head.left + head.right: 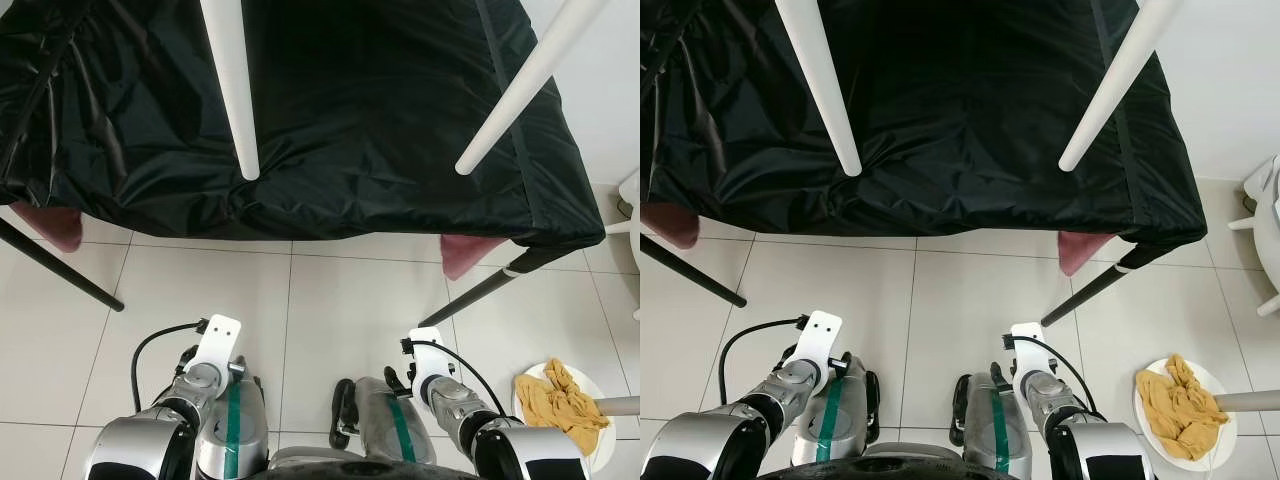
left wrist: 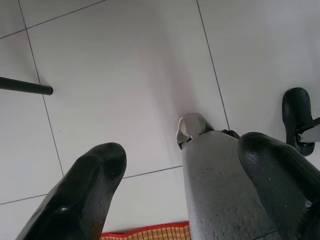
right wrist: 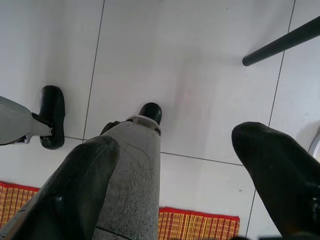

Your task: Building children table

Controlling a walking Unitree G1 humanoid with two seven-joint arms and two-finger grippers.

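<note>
Two white table legs [image 1: 232, 90] [image 1: 525, 85] stand up toward me from a surface draped in black cloth [image 1: 360, 130]; whatever they are fixed to is hidden under the cloth or out of frame. Both arms hang low by my body, well short of the cloth, with wrists at the picture's lower edge. In its wrist view my left gripper [image 2: 180, 185] is open, its black fingers [image 2: 75, 195] wide apart above the tiled floor and my own grey leg. My right gripper [image 3: 175, 185] is likewise open, holding nothing.
The draped table rests on slanted black legs [image 1: 60, 265] [image 1: 480, 295], with pink things [image 1: 465, 255] under its corners. A white round plate [image 1: 1143, 405] with a yellow cloth [image 1: 560, 400] lies on the floor at right. A red-and-yellow mat [image 3: 200, 225] lies by my feet.
</note>
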